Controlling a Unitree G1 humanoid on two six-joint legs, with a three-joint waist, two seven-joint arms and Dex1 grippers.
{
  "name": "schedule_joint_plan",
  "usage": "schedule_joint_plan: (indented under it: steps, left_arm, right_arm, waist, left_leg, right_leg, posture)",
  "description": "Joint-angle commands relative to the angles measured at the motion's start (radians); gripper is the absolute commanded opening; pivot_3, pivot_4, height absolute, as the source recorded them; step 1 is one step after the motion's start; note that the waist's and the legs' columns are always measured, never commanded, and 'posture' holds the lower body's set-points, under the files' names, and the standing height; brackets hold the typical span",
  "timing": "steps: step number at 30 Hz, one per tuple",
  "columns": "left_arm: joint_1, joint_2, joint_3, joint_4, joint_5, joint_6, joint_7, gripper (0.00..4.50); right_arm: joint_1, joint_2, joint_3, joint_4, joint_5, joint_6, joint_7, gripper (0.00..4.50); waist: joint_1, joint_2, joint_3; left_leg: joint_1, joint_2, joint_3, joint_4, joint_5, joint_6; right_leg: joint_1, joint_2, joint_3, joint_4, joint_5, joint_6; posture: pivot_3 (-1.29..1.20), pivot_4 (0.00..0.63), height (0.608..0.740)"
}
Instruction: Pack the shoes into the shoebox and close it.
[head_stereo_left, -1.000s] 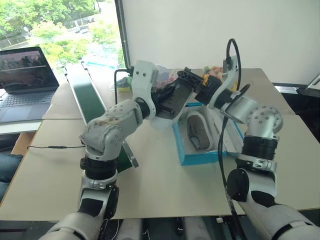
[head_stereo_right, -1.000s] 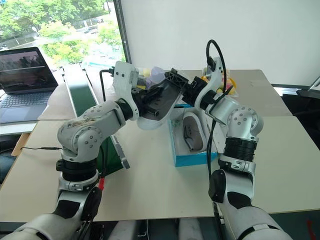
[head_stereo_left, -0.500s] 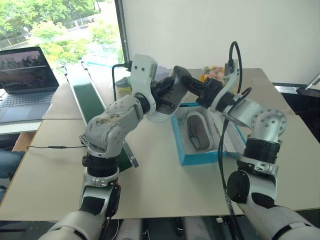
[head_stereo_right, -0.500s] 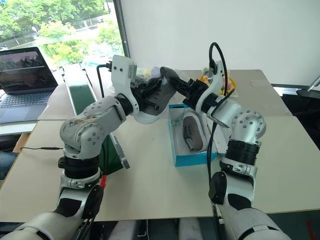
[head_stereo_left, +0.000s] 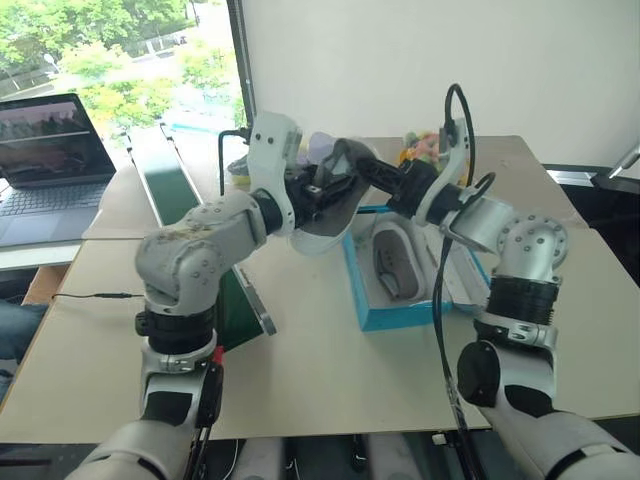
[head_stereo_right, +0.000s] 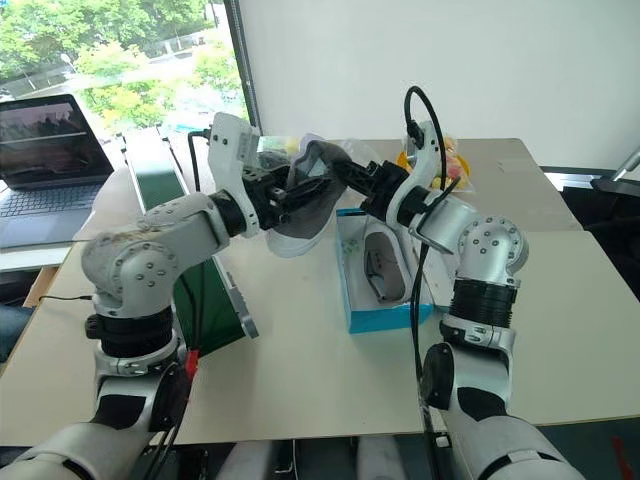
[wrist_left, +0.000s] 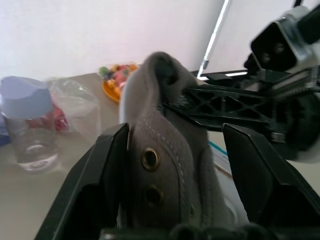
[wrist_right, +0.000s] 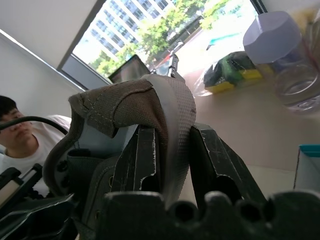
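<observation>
Step in hand: handover of the second grey-and-white sneaker (head_stereo_left: 325, 200) between the arms, held in the air above the table, just beside the far-left corner of the turquoise-blue cardboard shoebox (head_stereo_left: 395, 315).

Right gripper (wrist_right: 172, 150): fingers clenched on the sneaker's heel collar, fabric pinched between them. Left gripper (wrist_left: 175, 165): fingers stand apart on either side of the sneaker's eyelet panel, with a gap on one side; judged released or nearly so, so the weight looks to be on the right gripper.

First grey-and-white sneaker (head_stereo_left: 392, 262) already lies inside the box, sole down, toward the left wall. Box lid (head_stereo_left: 462, 280) hangs open on the right side.

Next move, as judged: left arm clears away; right arm carries the held sneaker over the free space beside the packed one. Sneaker is nearly as long as the box, so it must be turned lengthwise and level before lowering. Lid closing follows.
</observation>
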Motion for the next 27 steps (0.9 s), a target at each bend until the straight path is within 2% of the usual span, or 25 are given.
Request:
schedule_joint_plan:
  steps: [1,4,9,16,21,27]
  left_arm:
    - [0.005,0.076,0.07,-0.067,-0.084,0.04,-0.057,3.05]
    - [0.055,0.154,0.033,-0.107,-0.09,0.029,-0.113,3.05]
    - [0.122,0.216,-0.075,-0.164,-0.038,-0.056,-0.17,3.05]
    - [0.167,0.243,-0.135,-0.193,-0.007,-0.124,-0.199,3.05]
    - [0.214,0.359,-0.178,-0.222,0.005,-0.149,-0.307,3.05]
    - [0.219,0.396,-0.189,-0.213,0.013,-0.176,-0.338,3.05]
  right_arm:
    - [-0.077,-0.123,0.047,-0.007,-0.083,-0.08,0.081,0.45]
    - [-0.131,-0.233,0.131,0.034,-0.163,-0.112,0.173,0.45]
    - [-0.167,-0.313,0.225,0.105,-0.246,-0.096,0.262,0.45]
    - [-0.071,-0.344,0.325,0.131,-0.327,-0.096,0.357,0.45]
    - [-0.06,-0.363,0.374,0.151,-0.374,-0.105,0.42,0.45]
    - [-0.054,-0.363,0.413,0.167,-0.416,-0.086,0.477,0.45]
  waist:
    - [0.001,0.0,0.0]
    - [0.0,0.001,0.0]
    - [0.0,0.001,0.0]
    - [0.003,0.001,0.0]
    - [0.0,0.001,0.0]
    - [0.001,0.001,0.0]
  left_leg:
    - [0.0,0.0,0.0,0.0,0.0,0.0]
    - [0.0,0.0,0.0,0.0,0.0,0.0]
    - [0.0,0.0,0.001,-0.002,-0.001,0.001]
    - [-0.001,0.0,0.001,-0.002,-0.001,0.001]
    - [-0.002,0.0,0.002,-0.002,-0.001,0.002]
    - [-0.002,0.0,0.002,-0.002,-0.001,0.002]
  right_leg:
    - [0.0,0.0,0.0,0.0,0.0,0.0]
    - [0.0,0.0,0.0,-0.001,-0.001,0.0]
    - [0.001,0.0,0.0,-0.005,-0.001,-0.001]
    - [0.001,0.0,0.001,-0.006,-0.001,-0.001]
    - [0.0,0.0,0.001,-0.006,-0.001,0.0]
    - [0.0,0.0,0.001,-0.006,-0.003,-0.005]
  posture:
    - [0.0,0.15,0.74]
    - [0.0,0.15,0.74]
    - [0.0,0.15,0.74]
    - [0.0,0.15,0.74]
    - [0.0,0.15,0.74]
    - [0.0,0.15,0.74]
